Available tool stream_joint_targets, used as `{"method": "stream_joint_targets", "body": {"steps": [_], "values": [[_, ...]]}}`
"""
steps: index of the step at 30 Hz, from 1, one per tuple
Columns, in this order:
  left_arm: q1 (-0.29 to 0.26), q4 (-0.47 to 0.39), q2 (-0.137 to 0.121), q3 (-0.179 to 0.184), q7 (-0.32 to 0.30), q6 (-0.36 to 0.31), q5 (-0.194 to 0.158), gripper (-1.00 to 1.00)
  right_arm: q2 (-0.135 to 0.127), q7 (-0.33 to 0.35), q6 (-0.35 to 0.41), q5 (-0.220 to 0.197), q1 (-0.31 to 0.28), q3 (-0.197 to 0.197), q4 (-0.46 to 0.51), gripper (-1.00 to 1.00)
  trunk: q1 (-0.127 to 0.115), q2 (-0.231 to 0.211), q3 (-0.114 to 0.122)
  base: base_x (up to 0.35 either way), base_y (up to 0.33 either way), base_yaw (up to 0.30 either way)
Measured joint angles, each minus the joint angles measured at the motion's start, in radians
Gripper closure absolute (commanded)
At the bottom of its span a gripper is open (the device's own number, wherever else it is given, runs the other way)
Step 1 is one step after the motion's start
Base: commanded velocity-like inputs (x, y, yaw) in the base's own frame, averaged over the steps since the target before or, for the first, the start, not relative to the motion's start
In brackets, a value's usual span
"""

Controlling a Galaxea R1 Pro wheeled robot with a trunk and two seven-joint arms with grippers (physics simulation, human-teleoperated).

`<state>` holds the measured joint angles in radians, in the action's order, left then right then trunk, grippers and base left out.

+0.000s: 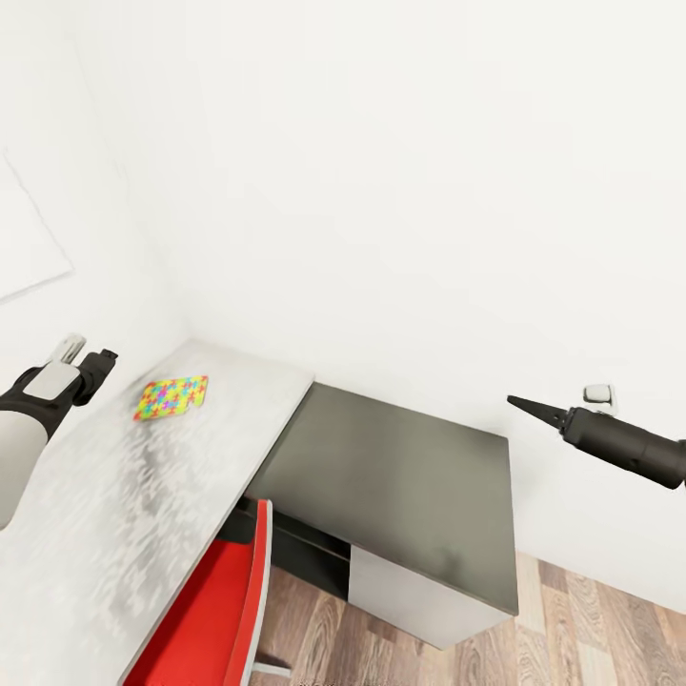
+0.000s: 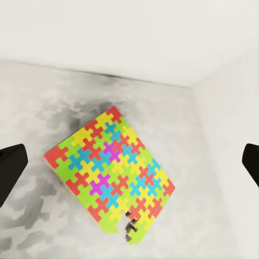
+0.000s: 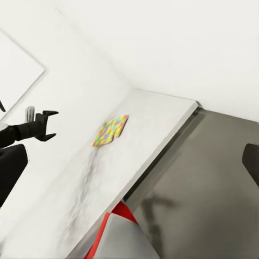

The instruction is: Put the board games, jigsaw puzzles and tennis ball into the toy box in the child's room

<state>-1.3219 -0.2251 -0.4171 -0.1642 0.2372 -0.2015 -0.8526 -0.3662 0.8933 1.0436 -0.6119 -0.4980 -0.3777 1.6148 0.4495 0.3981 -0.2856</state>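
Note:
One jigsaw puzzle (image 1: 171, 396), a thin square of bright interlocking pieces, lies flat on the pale grey table (image 1: 114, 514) near the wall corner. In the left wrist view the puzzle (image 2: 110, 172) sits between and below the widely spread dark fingertips (image 2: 11, 170). My left gripper (image 1: 103, 360) hovers open just left of the puzzle, above the table, holding nothing. My right gripper (image 1: 519, 405) hangs open and empty over the dark cabinet, far right of the puzzle (image 3: 110, 130). The toy box, board games and tennis ball are out of view.
A lower dark-topped cabinet (image 1: 400, 486) adjoins the table's right end against the white wall. A red chair (image 1: 214, 619) is tucked at the table's front edge. Wooden floor (image 1: 591, 629) lies at the lower right. The white wall sits behind the right arm.

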Motion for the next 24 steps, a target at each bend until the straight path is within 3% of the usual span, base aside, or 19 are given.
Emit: {"method": "stream_joint_targets", "body": {"steps": [7,17,24], "values": [[0.006,0.002,-0.002,0.000,-0.007,-0.002,0.000,-1.00,0.002,0.015,0.000,-0.002,-0.001,0.029,0.000,-1.00,0.000,0.000,-0.011,0.000,0.000,0.000],[-0.008,0.001,-0.002,0.008,-0.017,-0.008,0.004,-1.00,0.011,0.012,0.000,0.000,-0.006,0.041,-0.001,-1.00,0.000,0.000,-0.028,0.000,0.000,0.000],[-0.069,0.001,-0.011,0.064,-0.018,-0.014,0.054,-1.00,0.066,0.005,0.000,0.010,-0.014,0.064,-0.002,-1.00,0.000,0.000,-0.039,0.000,0.000,0.000]]}}
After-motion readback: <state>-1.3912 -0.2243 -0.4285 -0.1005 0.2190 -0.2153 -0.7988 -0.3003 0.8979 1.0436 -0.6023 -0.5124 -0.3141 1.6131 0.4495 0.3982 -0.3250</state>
